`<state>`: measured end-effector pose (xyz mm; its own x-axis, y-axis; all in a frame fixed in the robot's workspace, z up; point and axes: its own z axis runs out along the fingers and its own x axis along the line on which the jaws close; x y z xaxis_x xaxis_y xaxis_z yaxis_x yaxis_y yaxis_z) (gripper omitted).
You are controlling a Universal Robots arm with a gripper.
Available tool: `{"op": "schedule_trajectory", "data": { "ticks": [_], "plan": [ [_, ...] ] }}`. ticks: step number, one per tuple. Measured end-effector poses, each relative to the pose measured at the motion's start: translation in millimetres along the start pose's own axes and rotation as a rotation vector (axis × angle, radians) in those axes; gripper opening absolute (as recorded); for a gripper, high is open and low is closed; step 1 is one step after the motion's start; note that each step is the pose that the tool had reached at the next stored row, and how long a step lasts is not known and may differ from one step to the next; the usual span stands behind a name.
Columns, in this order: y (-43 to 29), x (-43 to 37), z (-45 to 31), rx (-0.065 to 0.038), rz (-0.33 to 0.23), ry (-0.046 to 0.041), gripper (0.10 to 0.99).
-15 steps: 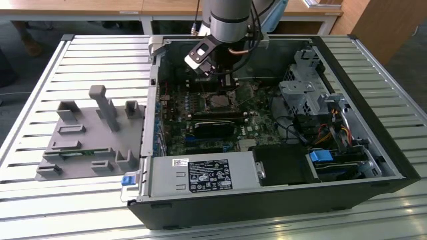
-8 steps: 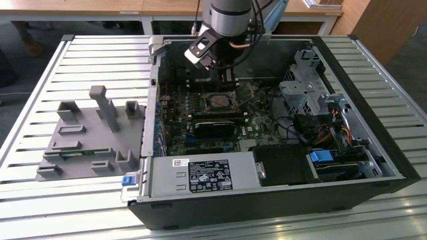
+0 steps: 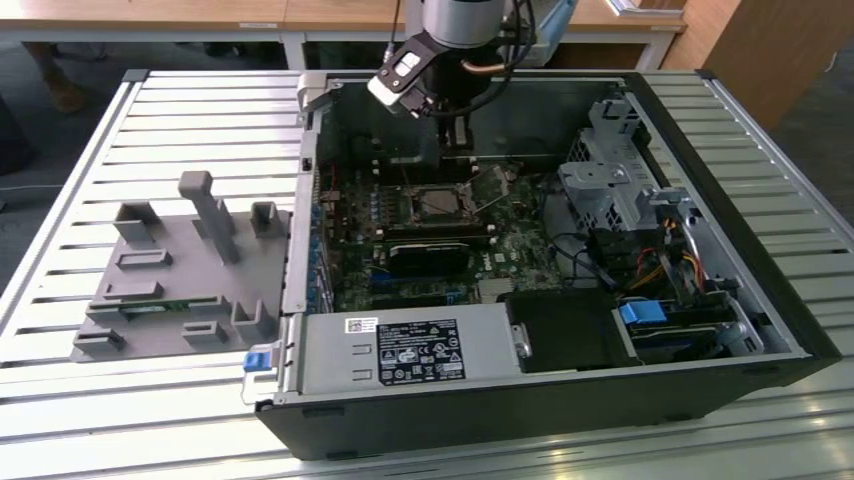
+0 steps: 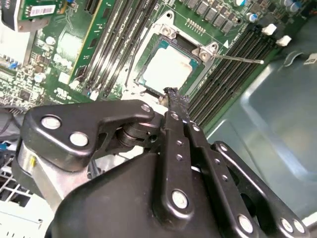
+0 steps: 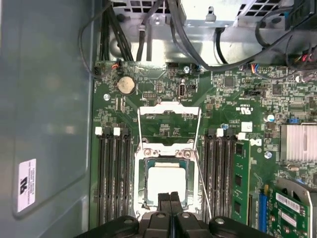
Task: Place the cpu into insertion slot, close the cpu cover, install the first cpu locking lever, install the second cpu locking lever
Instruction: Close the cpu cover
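Motherboard (image 5: 233, 94): cpu (image 5: 167, 179) edge behind fingers (image 5: 164, 201).

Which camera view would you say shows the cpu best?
The first wrist view: the cpu lies square-on in its slot, with one edge partly hidden by the hand. The second wrist view shows it slanted, its near corner at the hand's tip. In the exterior view it is small and distant.
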<state>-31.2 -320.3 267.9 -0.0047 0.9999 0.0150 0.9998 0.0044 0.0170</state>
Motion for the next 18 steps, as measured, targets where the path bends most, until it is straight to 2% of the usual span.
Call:
{"op": "schedule_trajectory", "data": {
  "ticks": [8,12,14,18],
  "plan": [
    [0.0,-11.9,-0.3,0.0,0.0,0.0007,0.118],
    [0.3,-13.5,-0.1,0.0,0.0,0.0013,0.118],
    [2.9,-13.6,0.2,0.0,-0.001,0.0013,0.118],
    [12.9,-13.7,0.8,0.0,-0.004,0.0015,0.118]
  ]
}}
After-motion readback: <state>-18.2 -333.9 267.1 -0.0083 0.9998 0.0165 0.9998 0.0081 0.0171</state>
